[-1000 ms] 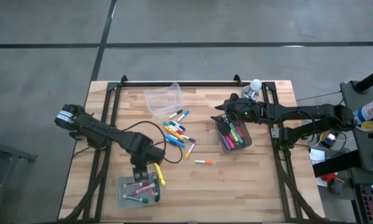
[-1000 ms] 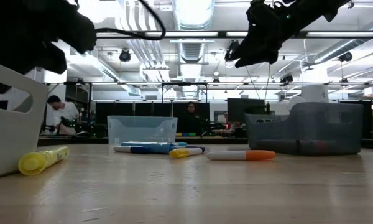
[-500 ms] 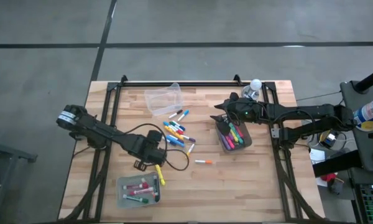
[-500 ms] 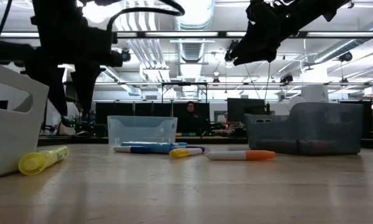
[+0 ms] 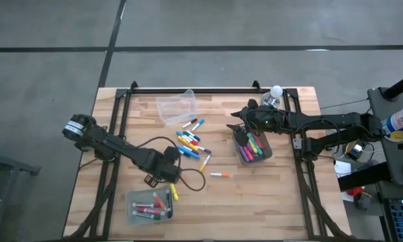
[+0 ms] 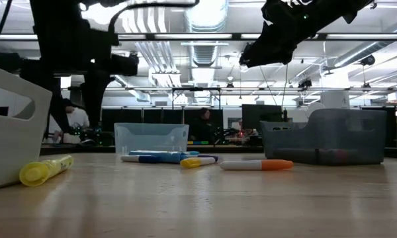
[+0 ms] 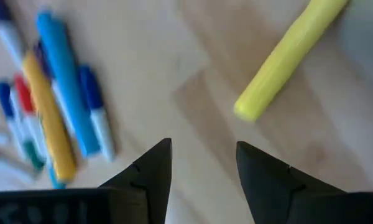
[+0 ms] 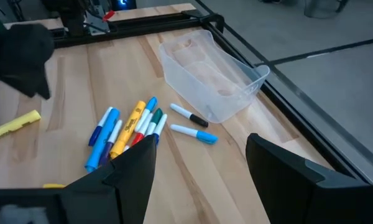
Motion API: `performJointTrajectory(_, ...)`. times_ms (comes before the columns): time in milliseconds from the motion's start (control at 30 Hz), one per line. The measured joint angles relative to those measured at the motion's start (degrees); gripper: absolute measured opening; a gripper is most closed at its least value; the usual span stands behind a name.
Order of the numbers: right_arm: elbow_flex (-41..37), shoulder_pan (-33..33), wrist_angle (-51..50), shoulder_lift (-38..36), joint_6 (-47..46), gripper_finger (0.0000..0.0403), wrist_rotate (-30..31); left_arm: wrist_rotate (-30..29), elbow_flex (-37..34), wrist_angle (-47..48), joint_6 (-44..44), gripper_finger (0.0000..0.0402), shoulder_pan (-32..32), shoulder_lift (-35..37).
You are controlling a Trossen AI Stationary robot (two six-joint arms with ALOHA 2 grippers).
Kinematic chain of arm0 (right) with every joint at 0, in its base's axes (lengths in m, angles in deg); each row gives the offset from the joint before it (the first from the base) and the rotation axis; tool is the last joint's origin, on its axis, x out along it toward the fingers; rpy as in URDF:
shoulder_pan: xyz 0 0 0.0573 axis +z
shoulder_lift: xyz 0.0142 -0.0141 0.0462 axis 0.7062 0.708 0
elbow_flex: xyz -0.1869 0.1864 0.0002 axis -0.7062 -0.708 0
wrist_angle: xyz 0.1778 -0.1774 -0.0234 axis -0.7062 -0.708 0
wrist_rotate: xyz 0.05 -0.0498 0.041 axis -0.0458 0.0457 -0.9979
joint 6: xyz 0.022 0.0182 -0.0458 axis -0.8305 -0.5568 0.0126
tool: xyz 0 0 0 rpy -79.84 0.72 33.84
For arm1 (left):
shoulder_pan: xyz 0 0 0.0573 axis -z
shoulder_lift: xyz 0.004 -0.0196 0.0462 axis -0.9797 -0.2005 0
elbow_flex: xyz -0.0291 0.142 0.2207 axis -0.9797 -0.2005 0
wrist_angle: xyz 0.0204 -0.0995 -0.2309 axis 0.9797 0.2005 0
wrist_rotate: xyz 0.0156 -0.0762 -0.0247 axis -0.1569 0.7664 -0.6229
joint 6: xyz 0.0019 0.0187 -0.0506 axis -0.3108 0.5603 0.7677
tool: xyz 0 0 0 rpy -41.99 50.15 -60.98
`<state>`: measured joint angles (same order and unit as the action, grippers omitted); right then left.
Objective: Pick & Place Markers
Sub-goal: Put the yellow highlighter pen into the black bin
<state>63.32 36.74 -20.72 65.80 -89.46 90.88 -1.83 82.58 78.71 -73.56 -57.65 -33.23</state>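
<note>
Table: bare wooden top, seen from above, both dark arms reaching in from the sides
Left gripper: near the table's middle front, hanging over the wood between the loose pile and the front bin; fingers parted, nothing between them
Right gripper: held above the far end of the grey bin; jaws spread wide, empty
Markers: a loose pile of blue, yellow, red and green pens at the table's centre, lying flat and touching one another
Yellow marker: flat on the wood just beside the front bin's right edge, close to the left gripper
Orange marker: alone, right of the left gripper, apart from the pile
Front bin: front left, holding several red and green pens
Grey bin: right of centre, packed with mixed-colour pens
Clear bin: at the back, no pens inside it
</note>
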Motion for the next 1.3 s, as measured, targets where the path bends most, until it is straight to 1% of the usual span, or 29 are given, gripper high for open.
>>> performJointTrajectory(200, 0.0, 0.0, 0.1, 0.0, -1.3, 0.0237, 0.0, 4.5, -0.6, -5.6, -2.2, 0.0172, 0.1, 0.0)
performJointTrajectory(400, 0.0, 0.0, 0.1, 0.0, -3.1, 0.0237, -0.1, 9.4, -2.0, -6.2, -1.7, 0.0172, 0.2, -0.1)
performJointTrajectory(533, 0.0, 0.0, 0.3, 0.0, -3.3, 0.0237, 0.0, 10.7, -3.9, -7.2, -1.5, 0.0172, 0.2, -0.1)
performJointTrajectory(667, 0.0, 0.0, 0.6, 0.0, -3.3, 0.0237, 0.0, 12.0, -6.1, -10.2, -1.6, 0.0172, 0.2, -0.1)
performJointTrajectory(900, 0.0, 0.0, 0.6, 0.0, -3.0, 0.0237, 0.0, 11.9, -8.3, -15.1, -2.8, 0.0172, 0.1, -0.1)
performJointTrajectory(967, 0.0, 0.0, 0.6, 0.0, -2.8, 0.0237, 0.0, 11.4, -9.5, -17.8, -3.0, 0.0169, -0.1, -0.1)
performJointTrajectory(1167, 0.0, 0.0, 0.6, 0.0, -1.6, 0.0237, 0.0, 10.5, -12.6, -23.6, -2.3, 0.0143, -1.1, -0.1)
performJointTrajectory(1300, 0.0, 0.0, 0.6, 0.0, -1.5, 0.0237, 0.0, 10.5, -13.2, -24.7, -2.5, 0.0132, -1.2, -0.1)
